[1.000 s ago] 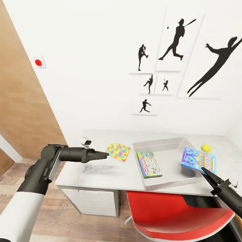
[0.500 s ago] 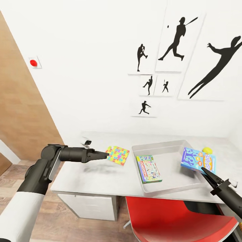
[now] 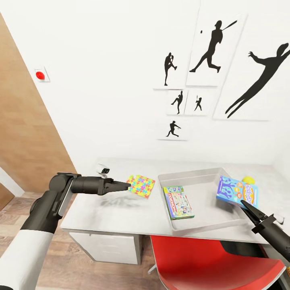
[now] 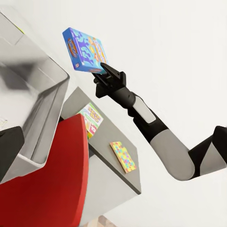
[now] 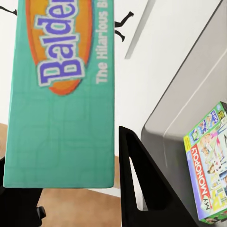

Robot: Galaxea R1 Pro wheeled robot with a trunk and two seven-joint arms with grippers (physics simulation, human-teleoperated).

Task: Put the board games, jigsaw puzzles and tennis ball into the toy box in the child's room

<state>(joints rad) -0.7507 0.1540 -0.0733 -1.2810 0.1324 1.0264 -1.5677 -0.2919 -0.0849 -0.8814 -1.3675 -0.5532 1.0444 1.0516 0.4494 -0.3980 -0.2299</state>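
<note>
Scene: your robot faces the pale grey tabletop [image 3: 121,211] against a white wall hung with black athlete silhouettes [image 3: 209,48].
Right arm: your right gripper [image 3: 246,207] grips a blue board game [image 3: 237,191] by its near edge, holding it tilted above the right end of the toy box [image 3: 193,175]; the left wrist view shows the fingers [image 4: 105,70] clamped on the box's lower edge, and the right wrist view shows its teal side pressed beside a dark finger.
Left arm: your left gripper [image 3: 125,186] points right above the tabletop, its tip just at the near-left corner of the jigsaw puzzle; the fingers are spread wide open and carry nothing.
Toy box: it sits on the tabletop right of centre and holds a green-and-white Monopoly board game [image 3: 178,201] lying flat at its left end.
Jigsaw puzzle: one multicoloured jigsaw puzzle [image 3: 141,185] lies flat on the tabletop just left of the toy box.
Tennis ball: the yellow tennis ball [image 3: 248,179] rests on the tabletop beyond the far right corner of the toy box, partly hidden by the held game.
Foreground: a red chair [image 3: 213,264] stands at the near edge of the tabletop.
Far left: a red button [image 3: 40,75] sits on the wall beside a wooden door [image 3: 24,133].
</note>
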